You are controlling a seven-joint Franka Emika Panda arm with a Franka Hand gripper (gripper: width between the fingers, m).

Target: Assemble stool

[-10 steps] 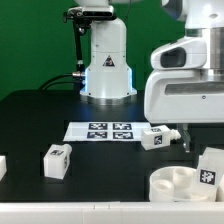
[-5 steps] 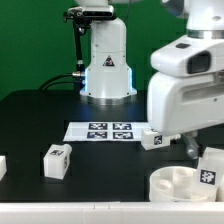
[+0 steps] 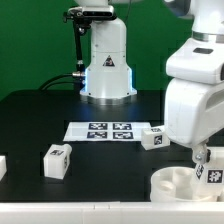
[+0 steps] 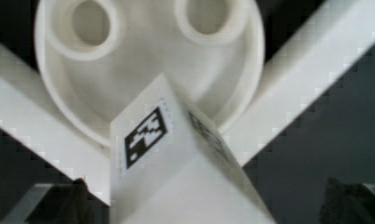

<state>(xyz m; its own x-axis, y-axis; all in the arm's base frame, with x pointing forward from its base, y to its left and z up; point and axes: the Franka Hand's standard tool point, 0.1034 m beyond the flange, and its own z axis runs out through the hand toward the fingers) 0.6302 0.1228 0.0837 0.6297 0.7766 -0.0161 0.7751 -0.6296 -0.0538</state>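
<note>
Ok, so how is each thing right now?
Gripper: open, holding nothing.
Seat: flat on the table, visible holes empty.
Leg by the seat: under the gripper, not gripped.
Marker board: lying flat.
Leg by the marker board: lying loose.
Leg at the exterior view's left: lying loose.

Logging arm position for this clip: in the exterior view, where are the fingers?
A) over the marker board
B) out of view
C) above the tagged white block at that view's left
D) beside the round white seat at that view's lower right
D: the fingers hang right by the low round white plastic seat, well away from the flat white marker board.
</note>
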